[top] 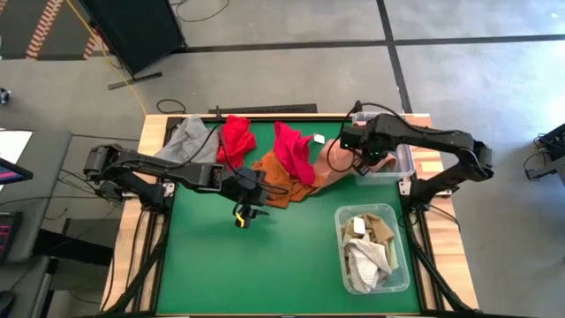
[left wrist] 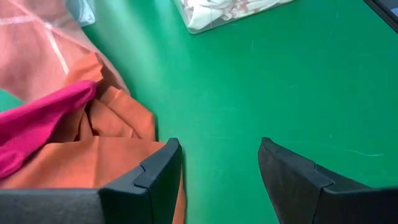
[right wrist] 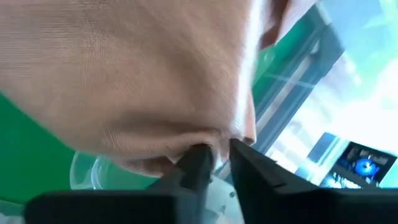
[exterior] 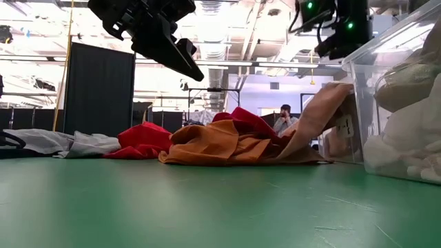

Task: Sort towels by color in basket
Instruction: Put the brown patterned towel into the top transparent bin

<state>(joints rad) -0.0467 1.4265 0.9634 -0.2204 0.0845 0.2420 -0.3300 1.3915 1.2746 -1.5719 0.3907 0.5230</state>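
High view showed the right gripper (top: 365, 157) hanging over the far clear bin (top: 404, 164) at the table's (top: 291, 265) far right, with the pink towel (top: 334, 164) trailing from its jaws down over the bin's left wall to the pile, which suggests a lift meant to carry that cloth into the bin. In the right wrist view the jaws stood only narrowly parted with a fold of the pink cloth pinched at their tips, so the towel was still held, though whether the grip was loosening could not be told. The left gripper (top: 244, 215) waited above bare green table just near of the orange towel (top: 276, 181), its jaws open and empty, likely kept clear of the transfer. Two red towels (top: 237, 137) and a grey towel (top: 187, 141) lay along the far edge, unsorted. The near bin (top: 399, 274) at the right held pale and tan cloths, crumpled so that their number was unclear. From overhead the arm covered most of the far bin, so its contents were hidden; the low view cut the near bin off at the picture's right edge, with the far bin partly hidden behind it.
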